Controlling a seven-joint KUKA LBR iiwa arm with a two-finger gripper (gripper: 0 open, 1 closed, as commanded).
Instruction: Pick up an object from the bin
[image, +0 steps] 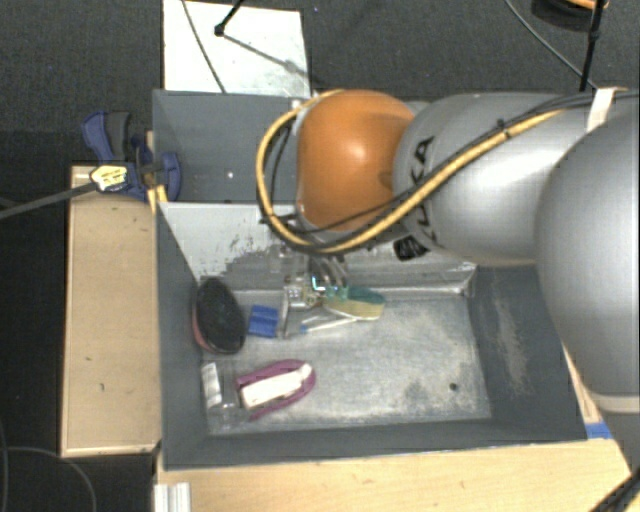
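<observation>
My gripper (303, 296) hangs below the orange wrist cover, low over the back middle of the bin floor. Right beside it on the right lies a small teal and beige thing (357, 300) with a silvery part (325, 320) running towards the gripper; whether it is touched I cannot tell. A small blue block (263, 322) lies just left of the gripper. Further left, a black oval brush-like thing (218, 316) rests against the bin's left wall.
A magenta and white oblong thing (275, 385) lies near the front left, with a clear plastic piece (212, 388) beside it in the corner. The arm spans the view's upper right and hides the bin's back right part.
</observation>
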